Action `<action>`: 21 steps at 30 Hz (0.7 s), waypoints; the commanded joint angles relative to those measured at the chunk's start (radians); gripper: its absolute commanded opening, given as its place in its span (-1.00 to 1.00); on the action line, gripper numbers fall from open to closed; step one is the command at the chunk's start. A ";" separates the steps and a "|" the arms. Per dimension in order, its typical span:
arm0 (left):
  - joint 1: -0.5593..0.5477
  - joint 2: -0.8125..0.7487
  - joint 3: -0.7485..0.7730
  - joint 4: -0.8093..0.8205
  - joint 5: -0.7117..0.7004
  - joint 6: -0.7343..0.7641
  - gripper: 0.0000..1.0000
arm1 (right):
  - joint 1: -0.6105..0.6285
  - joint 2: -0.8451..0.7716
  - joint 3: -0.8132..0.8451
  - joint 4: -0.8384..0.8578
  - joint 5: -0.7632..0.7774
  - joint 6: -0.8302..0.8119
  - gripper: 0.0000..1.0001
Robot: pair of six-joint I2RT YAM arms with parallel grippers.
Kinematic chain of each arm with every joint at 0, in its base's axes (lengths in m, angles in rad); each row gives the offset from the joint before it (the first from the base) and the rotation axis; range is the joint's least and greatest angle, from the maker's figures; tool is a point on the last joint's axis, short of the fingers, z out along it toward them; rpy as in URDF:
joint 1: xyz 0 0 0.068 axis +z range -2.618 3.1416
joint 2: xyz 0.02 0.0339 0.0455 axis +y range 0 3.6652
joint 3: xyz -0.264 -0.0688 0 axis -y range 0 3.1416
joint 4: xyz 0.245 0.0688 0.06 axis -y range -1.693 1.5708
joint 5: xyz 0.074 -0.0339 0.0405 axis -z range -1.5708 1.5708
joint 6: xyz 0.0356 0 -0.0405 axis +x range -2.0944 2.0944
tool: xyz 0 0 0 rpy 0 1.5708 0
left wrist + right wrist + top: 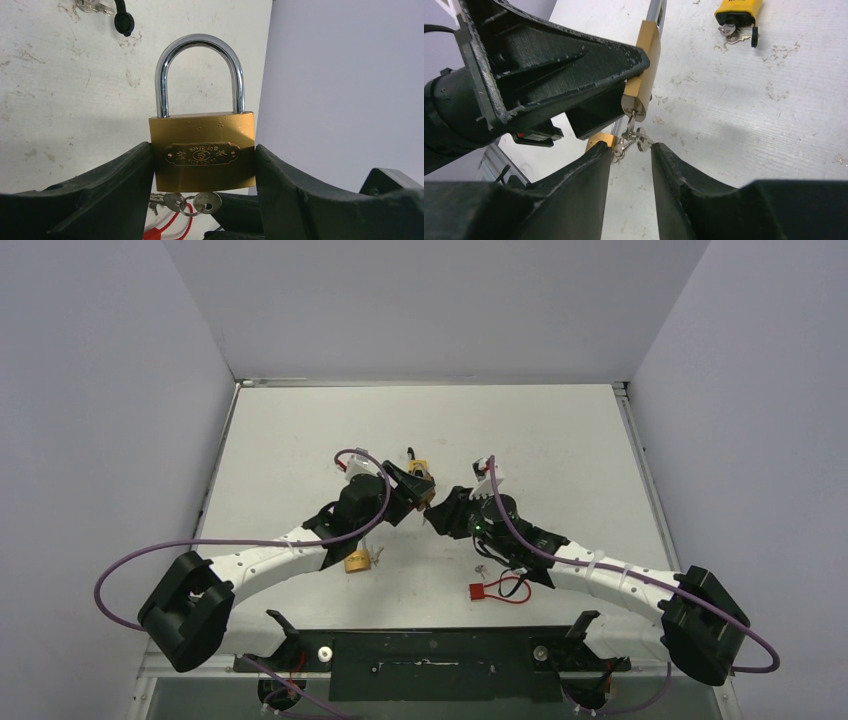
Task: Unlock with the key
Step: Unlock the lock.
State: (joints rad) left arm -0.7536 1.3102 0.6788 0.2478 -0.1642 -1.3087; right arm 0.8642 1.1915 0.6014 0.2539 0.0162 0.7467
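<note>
A brass padlock [202, 157] with a closed steel shackle [200, 50] stands upright, and my left gripper [202, 167] is shut on its body from both sides. The key [207, 202] sits in the lock's underside, with a ring and a spare key [173, 201] hanging from it. In the right wrist view the padlock [644, 75] shows edge-on and the hanging keys [634, 140] dangle just beyond my right gripper [630, 150]. That gripper is open, its fingertips on either side of the bunch, and one key touches the right fingertip [659, 150]. From above, both grippers meet at the table's middle [425, 502].
A second brass padlock [357, 561] lies on the table under the left arm. A red padlock with a cable shackle and small key [480, 591] lies near the right arm. A yellow padlock [738, 11] with keys lies farther off. Grey walls enclose the white table [560, 440].
</note>
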 commanded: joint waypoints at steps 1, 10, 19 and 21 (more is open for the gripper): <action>-0.001 -0.047 0.019 0.174 0.025 -0.033 -1.00 | -0.010 0.007 0.044 0.087 -0.009 0.005 -0.19; 0.000 -0.058 0.019 0.176 0.028 -0.036 -1.00 | -0.040 0.024 0.049 0.087 -0.037 0.030 -0.67; 0.001 -0.075 0.010 0.198 0.066 -0.104 -1.00 | -0.056 0.056 0.065 0.089 -0.075 0.038 -0.71; 0.001 -0.081 0.011 0.199 0.073 -0.111 -1.00 | -0.057 0.063 0.072 0.077 -0.075 0.035 -0.73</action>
State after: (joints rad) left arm -0.7525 1.3014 0.6567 0.2527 -0.1333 -1.3621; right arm 0.8169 1.2411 0.6216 0.2985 -0.0540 0.7826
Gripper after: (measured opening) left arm 0.644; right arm 0.144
